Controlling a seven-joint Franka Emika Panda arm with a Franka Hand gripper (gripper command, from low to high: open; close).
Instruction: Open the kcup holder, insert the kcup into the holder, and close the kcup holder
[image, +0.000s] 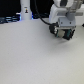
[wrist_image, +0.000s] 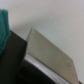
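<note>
Green is seen at the gripper (image: 65, 33) in the exterior view, low on the side toward that view's right. A teal-green patch also sits at the edge of the wrist view. Both are judged to be parts of the gripper's own fingers. Whether the pincer is clenched or released cannot be told, since the fingertips are not resolved in either picture.

Close beneath the wrist camera a black body is seen, taken to be the gripper's own finger, with its pale grey pad (wrist_image: 50, 55) set against it at a slant. In the exterior view the arm is placed at the far side of the white table (image: 30, 60), toward that view's right, well apart from the white cylinder (image: 25, 10).

The task is judged to be at its middle. Neither the pod nor the holder is seen, insertion is not shown as done, and closing is left.
</note>
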